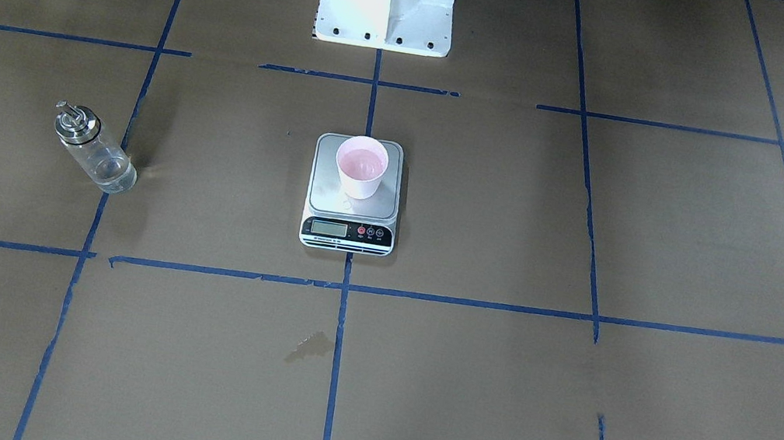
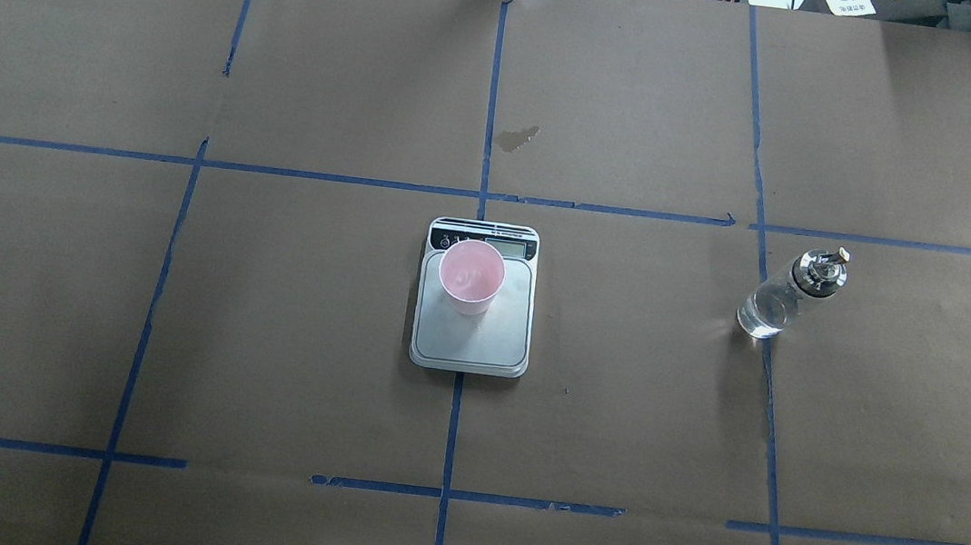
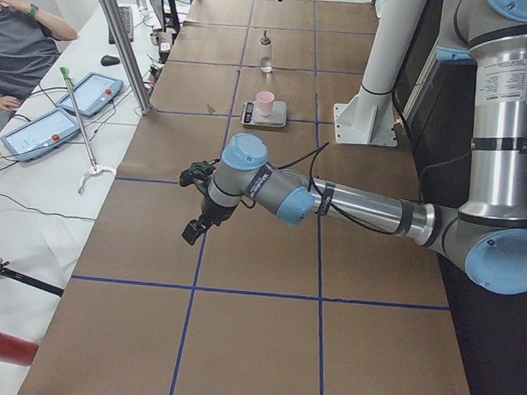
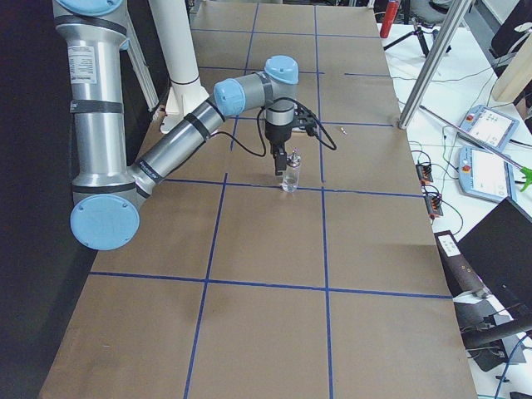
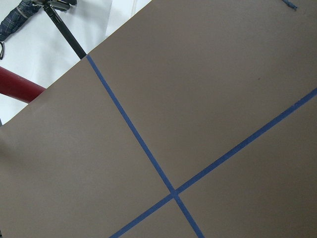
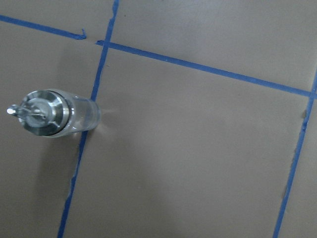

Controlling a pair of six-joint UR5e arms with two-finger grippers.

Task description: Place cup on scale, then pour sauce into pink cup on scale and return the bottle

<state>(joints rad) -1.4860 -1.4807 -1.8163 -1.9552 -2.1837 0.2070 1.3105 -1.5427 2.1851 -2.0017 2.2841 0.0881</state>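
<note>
— Where was the bottle when the shutter fell?

— The glass bottle (image 1: 95, 148) stood upright on the paper-covered desk (image 1: 567, 405), on a line of blue tape (image 1: 335, 368). It was below the right end effector (image 4: 285, 160) and a little to one side of it, free of any grip. The right wrist camera looked down on its silver pour-spout cap. Clear sauce (image 2: 764, 312) showed through the lower glass.

— And the cup?

— The pink cup (image 1: 362, 166) sat upright on the scale (image 1: 332, 199), toward the display end of the platform. Both lay well apart from the right end effector, off to the robot's left of it and at the desk's centre.

— Was that end effector's grip apart or together?

— That could not be told; only a side view caught it whole.

— The other arm?

— The left end effector (image 3: 193, 230) hung over bare desk near a tape crossing, far from scale, cup and bottle. Its fingers' state could not be told either. A person (image 3: 16, 42) leaned at a white side table beyond it.
</note>
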